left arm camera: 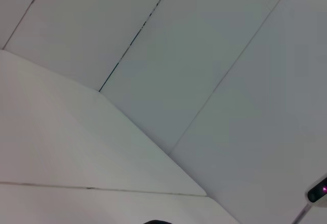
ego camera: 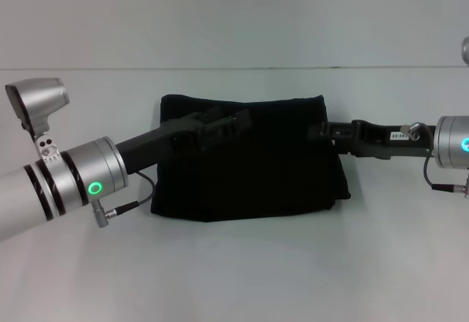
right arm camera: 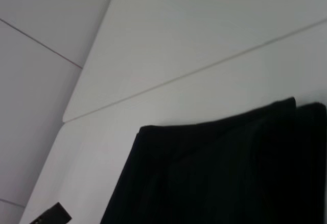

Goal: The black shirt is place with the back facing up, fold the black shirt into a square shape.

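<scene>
- Reaching in from the robot's left, the left pincer (ego camera: 238, 120) lies low over the upper left part of the black shirt (ego camera: 271, 168), a plain soft black cloth garment; dark metal against dark cloth hides its fingers, but it is spread and holds no cloth.
- Coming in from the opposite side, the right pincer (ego camera: 322, 130) hovers open above the shirt's upper right edge; it is not gripping that edge.
- Both arms are stretched nearly level and point inward toward each other, silver wrist housings with green ring lights well outside the cloth, the left forearm slanting up from the near left and the right one running almost straight across.
- Lying in the middle of the white desk (ego camera: 234, 278), the shirt is already a compact, thick, roughly rectangular block, wider than it is deep, with no sleeves or print showing.
- The right wrist view shows stacked layers at one corner of the shirt (right arm camera: 214, 173), which suggests several folds are done.
- Judging by this, the task is near its end: what seems left is squaring the bulging lower right side, flattening the edges, and getting both arms clear.
</scene>
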Controlling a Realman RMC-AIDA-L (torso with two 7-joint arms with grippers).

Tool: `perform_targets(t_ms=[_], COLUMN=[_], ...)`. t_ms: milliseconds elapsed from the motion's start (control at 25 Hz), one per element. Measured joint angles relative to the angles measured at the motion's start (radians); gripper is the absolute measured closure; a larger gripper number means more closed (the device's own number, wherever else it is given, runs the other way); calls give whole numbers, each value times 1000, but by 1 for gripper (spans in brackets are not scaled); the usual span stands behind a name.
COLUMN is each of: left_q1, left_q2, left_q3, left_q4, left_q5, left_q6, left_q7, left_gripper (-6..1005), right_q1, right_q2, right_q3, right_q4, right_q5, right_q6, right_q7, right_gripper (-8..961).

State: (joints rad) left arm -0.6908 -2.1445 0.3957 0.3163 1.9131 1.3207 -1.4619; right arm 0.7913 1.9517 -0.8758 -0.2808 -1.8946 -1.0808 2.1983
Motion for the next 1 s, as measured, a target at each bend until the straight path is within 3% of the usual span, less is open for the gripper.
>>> perform_targets(t_ms=[600,800,1000], left_q1=[1,1,-1], left_q2=[0,0,0], left_q3=[0,0,0], left_q4=[-1,-1,-6], left_q5=[2,2,2], left_q6=[0,-3,-7], left_q7=[0,1,2], left_gripper=[210,210,210], right_q1=[13,7,-2], right_q2=[28,28,27], right_q3=[-33,-34,-38], right_q4=[1,0,1], right_q5=[0,0,0], right_q6=[76,66,47], right_q7=[4,8,9], right_gripper=[85,262,377])
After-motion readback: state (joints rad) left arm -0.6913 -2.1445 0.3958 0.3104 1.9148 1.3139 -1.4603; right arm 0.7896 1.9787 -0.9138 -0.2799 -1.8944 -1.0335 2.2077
